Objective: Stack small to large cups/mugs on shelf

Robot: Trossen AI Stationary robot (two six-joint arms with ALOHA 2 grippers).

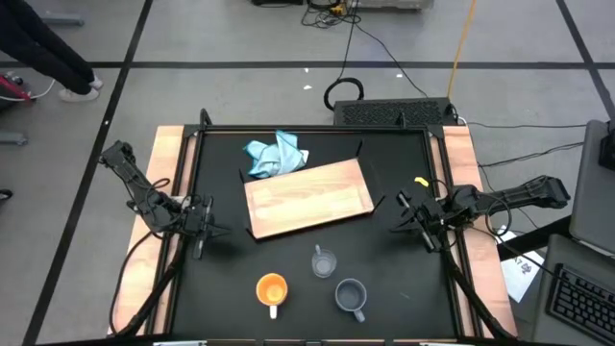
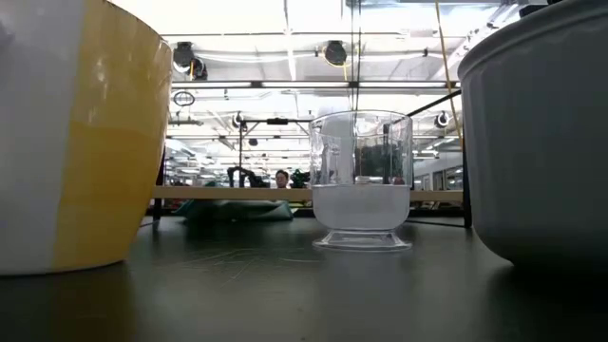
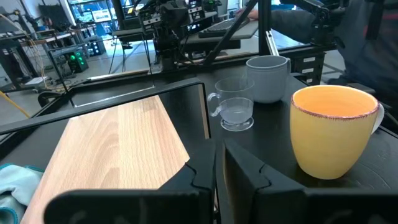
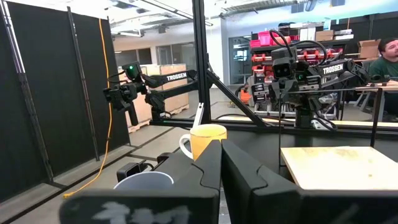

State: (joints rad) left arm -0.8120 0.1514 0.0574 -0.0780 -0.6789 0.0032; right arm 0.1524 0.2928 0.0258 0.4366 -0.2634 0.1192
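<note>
The orange mug with a white handle [image 1: 272, 289], the clear glass cup [image 1: 324, 261] and the grey-blue mug [image 1: 351, 296] stand upright on their bases near the table's near edge. The wooden shelf board [image 1: 307, 197] lies flat at mid-table. My left gripper [image 1: 213, 229] hovers shut at the board's left side, apart from everything; its wrist view shows the orange mug [image 3: 333, 134], glass cup [image 3: 235, 109] and grey-blue mug [image 3: 268, 78] ahead. My right gripper [image 1: 399, 219] hovers shut at the board's right side; its fingers [image 4: 208, 165] point toward the orange mug [image 4: 206, 140].
A crumpled light-blue cloth [image 1: 277, 156] lies at the board's far left corner. A black frame [image 1: 317, 130] runs round the black table top. Bare black table lies between the board and the cups. A person sits in the room beyond [image 4: 388, 53].
</note>
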